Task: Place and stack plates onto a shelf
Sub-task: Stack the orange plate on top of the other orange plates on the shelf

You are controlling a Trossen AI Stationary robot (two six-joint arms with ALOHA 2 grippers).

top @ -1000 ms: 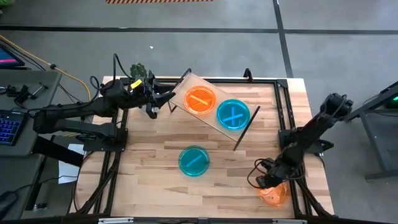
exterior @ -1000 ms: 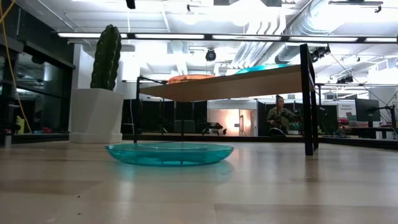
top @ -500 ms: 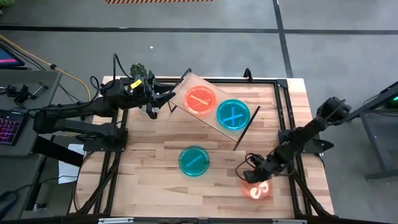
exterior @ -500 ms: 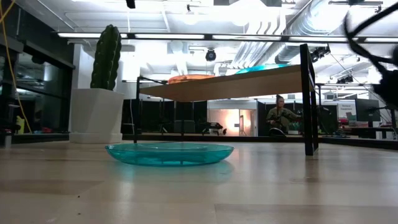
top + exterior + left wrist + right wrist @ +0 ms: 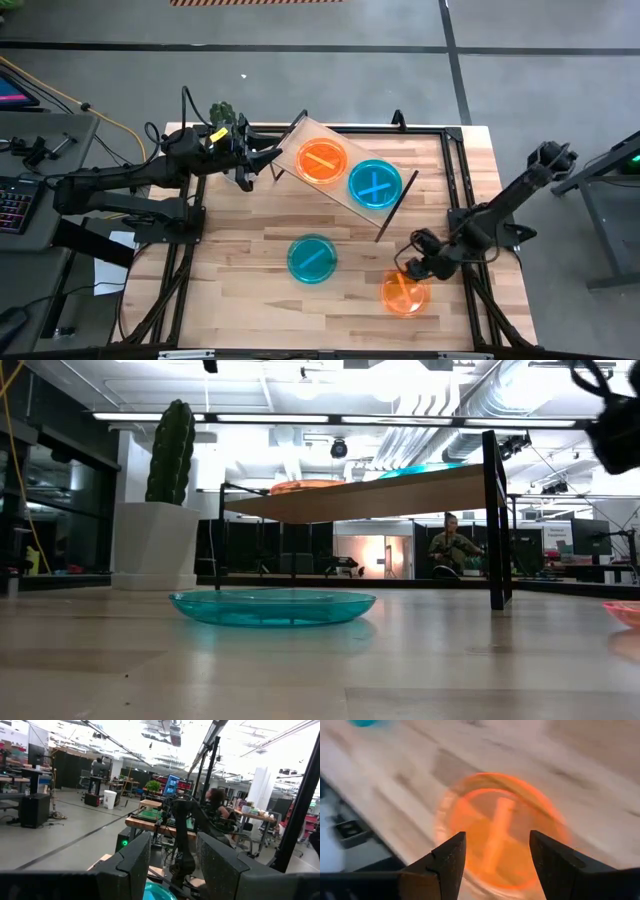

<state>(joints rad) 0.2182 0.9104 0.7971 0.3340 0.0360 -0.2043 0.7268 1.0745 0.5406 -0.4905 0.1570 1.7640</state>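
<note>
The right gripper [image 5: 412, 272] is hovering with its fingers spread wide and empty just above a small round translucent orange plastic plate [image 5: 404, 293] lying flat on the wooden tabletop [image 5: 250, 290] near its right front corner. It is looking light, thin, stiff and slippery, so pinching its raised rim seems best. The light-wood shelf [image 5: 345, 180] is carrying 2 plates. The left gripper [image 5: 262, 160] is waiting by the shelf, fingers parted, holding nothing.
</note>
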